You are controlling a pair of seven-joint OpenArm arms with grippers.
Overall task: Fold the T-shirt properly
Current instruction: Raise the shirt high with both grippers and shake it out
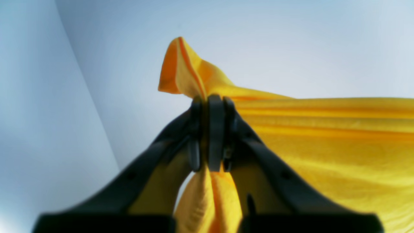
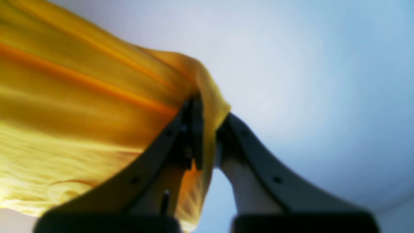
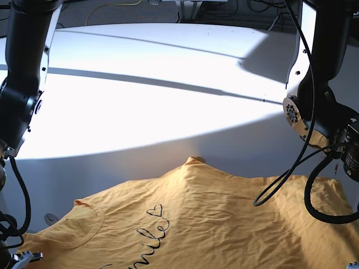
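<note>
The orange-yellow T-shirt [image 3: 224,224] spreads across the near part of the white table [image 3: 168,112], with its neckline [image 3: 84,224] at the left and black script with a heart [image 3: 151,227] in the middle. In the left wrist view my left gripper [image 1: 212,100] is shut on a bunched edge of the T-shirt [image 1: 323,145], which stretches away to the right. In the right wrist view my right gripper [image 2: 207,106] is shut on a fold of the T-shirt [image 2: 81,106], which stretches off to the left. In the base view both sets of fingertips lie outside the frame.
My left arm [image 3: 320,84] stands at the right of the base view with looping black cables [image 3: 314,190] hanging over the shirt's edge. My right arm [image 3: 22,84] stands at the left. Beyond the table's far edge lie dark floor and wires [image 3: 168,11].
</note>
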